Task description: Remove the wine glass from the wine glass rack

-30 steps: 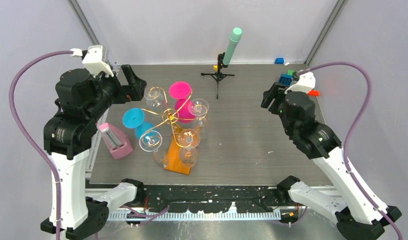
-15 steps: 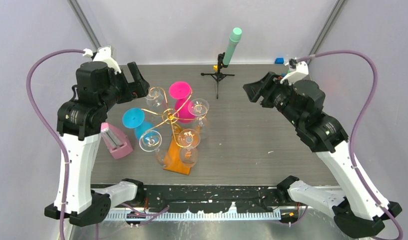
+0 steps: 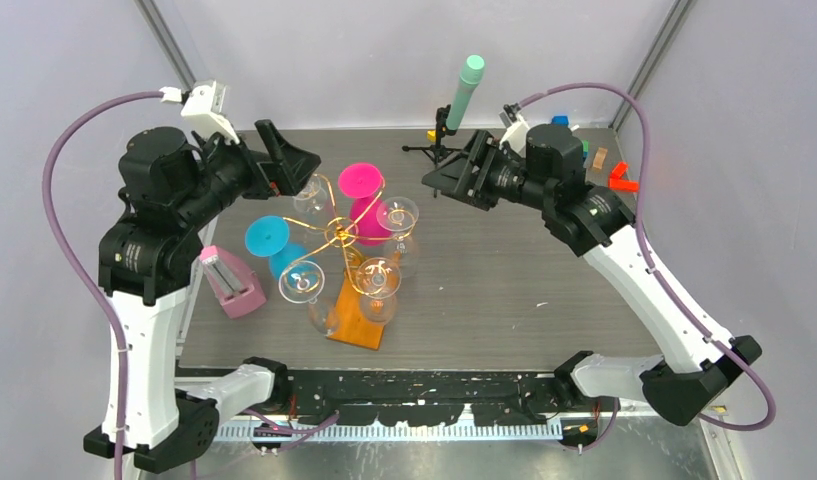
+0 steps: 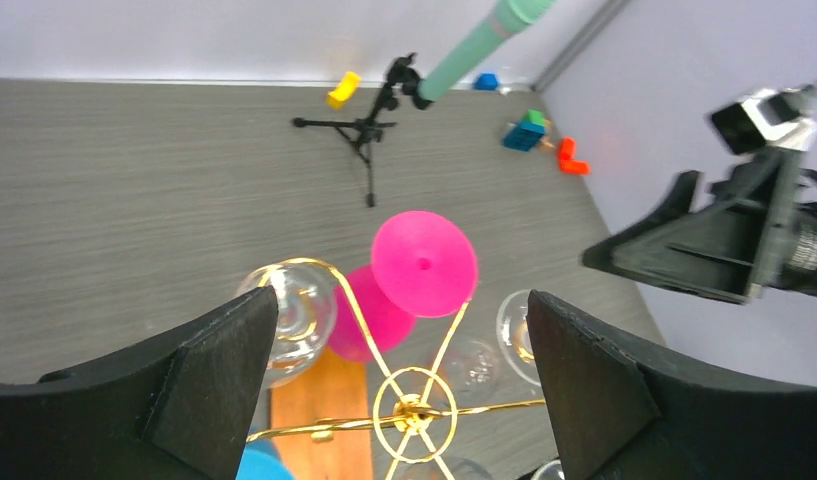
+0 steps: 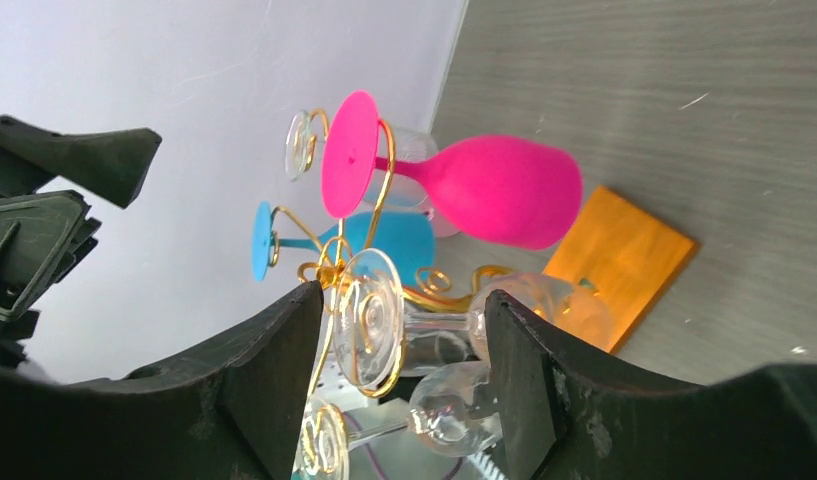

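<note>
Gold wire wine glass rack [image 3: 341, 232] with curled spiral arms and a flat orange rectangular base [image 3: 356, 325], upright on the left half of the bench [image 3: 504, 290]. Hung foot-up on it: pink wine glass [image 3: 360, 181], blue wine glass [image 3: 266, 237], four clear wine glasses [image 3: 300, 282].

Open counter [image 3: 524, 290] right of the wine glass rack [image 3: 341, 232]: free approach from that side. Tripod [image 3: 437, 152] toward the far edge, just beside the right gripper [image 3: 446, 178]. Pink block [image 3: 229, 282] near the rack's left side. Hanging glasses [image 3: 397, 215] crowding round the stem.

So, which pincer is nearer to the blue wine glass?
Left. The left pincer hovers just beyond the blue wine glass; the right pincer is far across the rack.
</note>
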Robot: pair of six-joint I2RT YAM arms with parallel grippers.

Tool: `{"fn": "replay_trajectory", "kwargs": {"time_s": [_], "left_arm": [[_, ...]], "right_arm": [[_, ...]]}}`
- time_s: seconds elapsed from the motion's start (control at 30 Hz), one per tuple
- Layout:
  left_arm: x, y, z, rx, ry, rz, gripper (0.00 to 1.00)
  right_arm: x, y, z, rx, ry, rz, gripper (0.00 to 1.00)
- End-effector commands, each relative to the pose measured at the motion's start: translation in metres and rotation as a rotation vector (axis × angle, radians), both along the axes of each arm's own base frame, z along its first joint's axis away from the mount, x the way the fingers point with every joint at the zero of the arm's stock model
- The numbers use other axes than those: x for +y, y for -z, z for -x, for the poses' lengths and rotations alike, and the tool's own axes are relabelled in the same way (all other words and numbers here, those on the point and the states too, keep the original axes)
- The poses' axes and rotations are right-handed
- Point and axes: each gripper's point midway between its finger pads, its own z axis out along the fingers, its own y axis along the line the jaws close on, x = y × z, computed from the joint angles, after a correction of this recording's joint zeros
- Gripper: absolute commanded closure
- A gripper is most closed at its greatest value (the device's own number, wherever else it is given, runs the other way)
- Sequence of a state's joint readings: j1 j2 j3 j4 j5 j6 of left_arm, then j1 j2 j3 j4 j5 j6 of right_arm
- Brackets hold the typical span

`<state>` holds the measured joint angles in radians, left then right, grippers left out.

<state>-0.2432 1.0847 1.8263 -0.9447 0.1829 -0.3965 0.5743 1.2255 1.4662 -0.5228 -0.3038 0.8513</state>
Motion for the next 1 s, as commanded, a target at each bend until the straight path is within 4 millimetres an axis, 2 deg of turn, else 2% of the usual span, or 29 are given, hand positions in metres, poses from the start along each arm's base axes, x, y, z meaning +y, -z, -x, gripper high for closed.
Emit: {"fn": "replay_trajectory", "kwargs": {"time_s": [0.0, 0.2, 0.33, 0.5, 0.63, 0.83, 0.97], "left_arm": [[-0.032, -0.023, 0.008, -0.065, 0.183, 0.082, 0.02], [-0.041, -0.018, 0.009, -0.034, 0.231, 0.112, 0.02], [-0.044, -0.012, 0.006, -0.004, 0.236, 0.119, 0.02], [-0.045, -0.006, 0.004, 0.032, 0.236, 0.122, 0.02], [-0.046, -0.005, 0.002, 0.041, 0.237, 0.123, 0.02], [-0.046, -0.005, 0.002, 0.042, 0.237, 0.123, 0.02], [-0.046, -0.005, 0.002, 0.046, 0.236, 0.122, 0.02]], "right_arm": [[0.025, -0.02, 0.015, 0.037, -0.107, -0.141, 0.34], [0.04, -0.01, 0.021, 0.079, -0.16, -0.167, 0.4], [0.044, -0.004, 0.023, 0.104, -0.178, -0.169, 0.47], [0.049, 0.005, 0.022, 0.132, -0.188, -0.164, 0.51], [0.053, 0.005, 0.023, 0.141, -0.203, -0.175, 0.57], [0.056, 0.0, 0.026, 0.159, -0.221, -0.204, 0.73], [0.057, -0.003, 0.03, 0.171, -0.236, -0.219, 0.77]]}}
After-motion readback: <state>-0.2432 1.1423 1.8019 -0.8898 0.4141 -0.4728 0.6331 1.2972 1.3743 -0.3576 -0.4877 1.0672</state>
